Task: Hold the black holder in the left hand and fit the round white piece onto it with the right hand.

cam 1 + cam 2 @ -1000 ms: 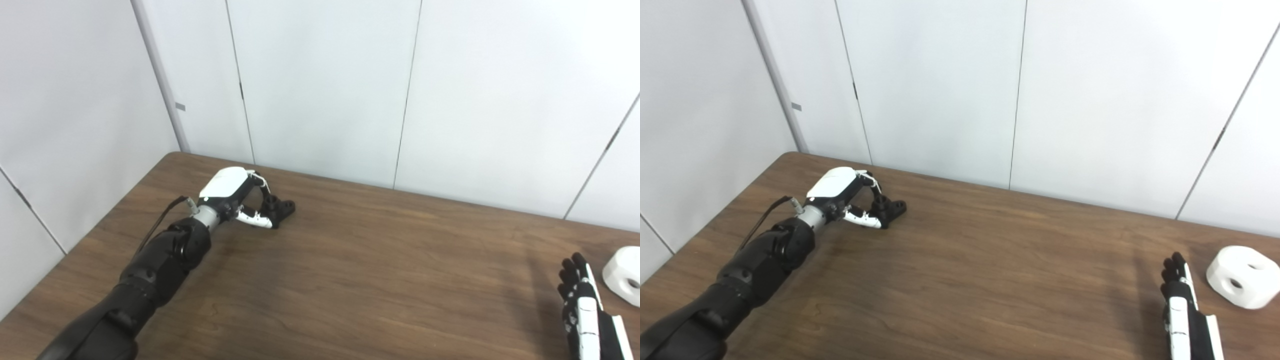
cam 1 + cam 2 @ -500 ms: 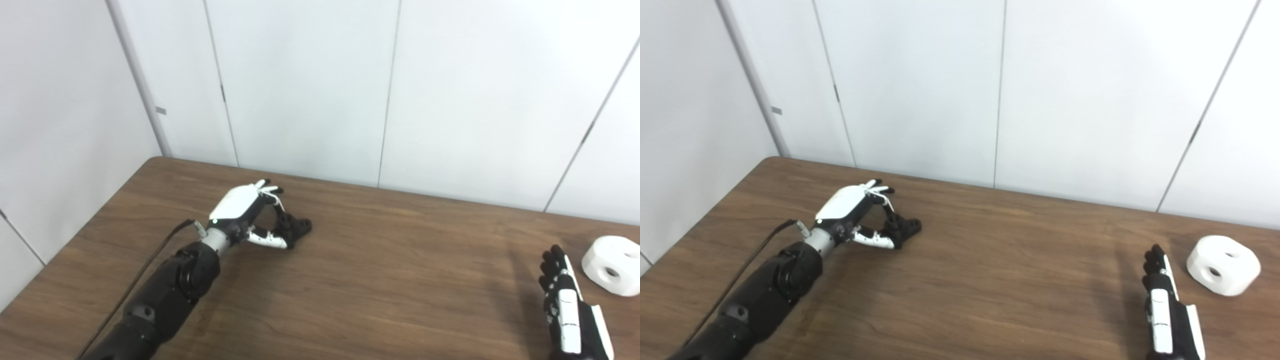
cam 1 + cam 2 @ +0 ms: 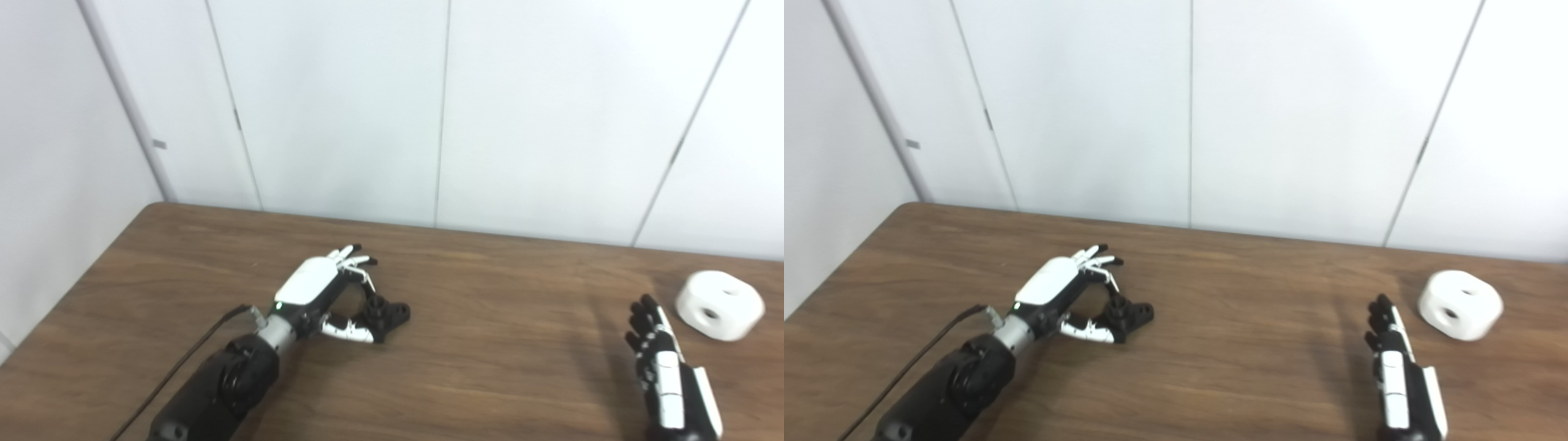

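**Black holder in the left robot hand, white piece off to the right**

Black holder (image 3: 384, 312) is held in your left robot hand over the brown counter (image 3: 478, 367), left of its middle. You can see a short upright peg on it and a flatter lobed part reaching to the right. Your left robot hand (image 3: 318, 288) sits just to the holder's left, white back turned up. Its index finger bends down to the holder, closing on it against the thumb; the other fingers (image 3: 354, 257) are spread and raised, pointing away. Its thumb (image 3: 346, 331) lies low along the counter and meets the holder's near side. So the left robot hand holds the black holder between thumb and finger.

Round white piece (image 3: 1459, 305) rests on the counter near the right edge, well apart from the holder. It has a hole in its top face and another in the side facing you.

Your right robot hand (image 3: 1396, 361) comes in from the bottom right with fingers straight and together side by side, pointing away from you, palm turned toward the middle of the counter. It is empty. The white piece lies near it, up and to its right, with bare counter between them.

A dark cable (image 3: 184, 367) runs along the left arm toward the wrist.
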